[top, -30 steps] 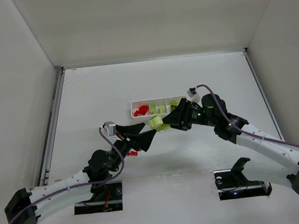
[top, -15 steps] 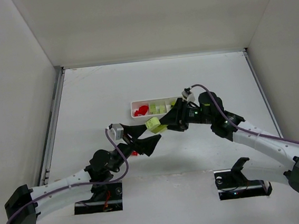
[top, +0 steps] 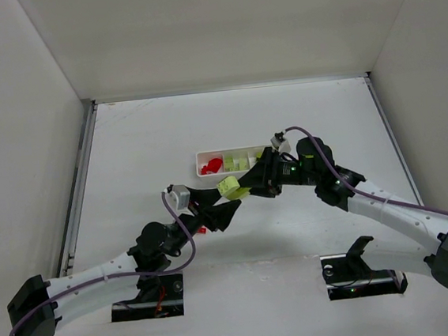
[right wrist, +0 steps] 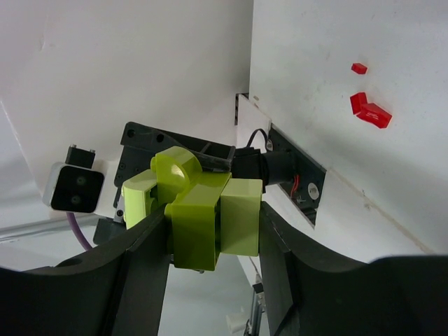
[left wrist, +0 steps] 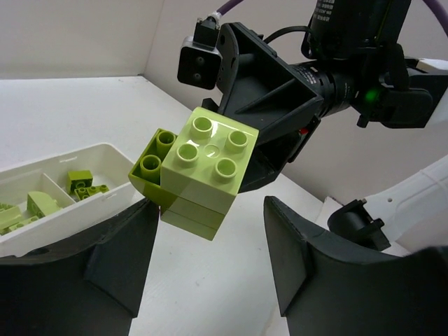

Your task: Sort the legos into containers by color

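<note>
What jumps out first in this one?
A yellow-green lego cluster hangs in mid-air over the middle of the table, clamped in the right gripper, with the left gripper open on either side of it. Behind it sits the white tray, with red legos in its left-end compartment and yellow-green legos in the next.

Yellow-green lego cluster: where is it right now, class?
Top view, mid-table: the yellow-green lego cluster is clamped in the right gripper, just in front of the white tray, right by the left gripper.
</note>
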`<state>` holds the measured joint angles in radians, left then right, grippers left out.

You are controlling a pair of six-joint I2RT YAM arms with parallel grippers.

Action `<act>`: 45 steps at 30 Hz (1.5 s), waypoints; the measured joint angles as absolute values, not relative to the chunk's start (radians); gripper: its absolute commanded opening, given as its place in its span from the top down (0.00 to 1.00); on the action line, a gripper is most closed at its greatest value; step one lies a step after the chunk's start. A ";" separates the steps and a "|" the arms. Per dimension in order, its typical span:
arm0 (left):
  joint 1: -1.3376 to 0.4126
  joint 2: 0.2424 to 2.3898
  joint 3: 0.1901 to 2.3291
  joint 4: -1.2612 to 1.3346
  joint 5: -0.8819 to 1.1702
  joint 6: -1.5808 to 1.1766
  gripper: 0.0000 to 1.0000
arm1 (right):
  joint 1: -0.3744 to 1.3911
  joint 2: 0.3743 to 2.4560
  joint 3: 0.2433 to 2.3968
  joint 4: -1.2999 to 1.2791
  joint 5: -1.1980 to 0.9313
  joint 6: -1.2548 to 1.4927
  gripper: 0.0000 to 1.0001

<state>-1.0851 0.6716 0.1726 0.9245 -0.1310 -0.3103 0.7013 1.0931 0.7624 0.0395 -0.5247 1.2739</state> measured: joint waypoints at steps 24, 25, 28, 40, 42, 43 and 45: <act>-1.087 0.672 0.192 0.871 -0.157 -0.290 0.80 | 0.700 1.091 0.762 0.039 -0.532 1.280 0.40; -1.089 0.671 0.192 0.871 -0.158 -0.296 0.81 | 0.701 1.090 0.762 0.039 -0.531 1.279 0.38; -1.094 0.669 0.195 0.871 -0.162 -0.305 0.81 | 0.701 1.082 0.762 0.039 -0.531 1.276 0.32; -1.106 0.644 0.197 0.846 -0.286 -0.457 0.80 | 0.650 1.003 0.717 0.068 -0.488 1.234 0.16; -1.106 0.631 0.197 0.821 -0.328 -0.510 0.79 | 0.631 0.952 0.680 0.089 -0.450 1.209 0.17; -1.105 0.623 0.197 0.802 -0.352 -0.542 0.79 | 0.625 0.924 0.657 0.103 -0.423 1.191 0.19; -1.104 0.610 0.197 0.764 -0.400 -0.615 0.79 | 0.636 0.863 0.602 0.147 -0.347 1.143 0.23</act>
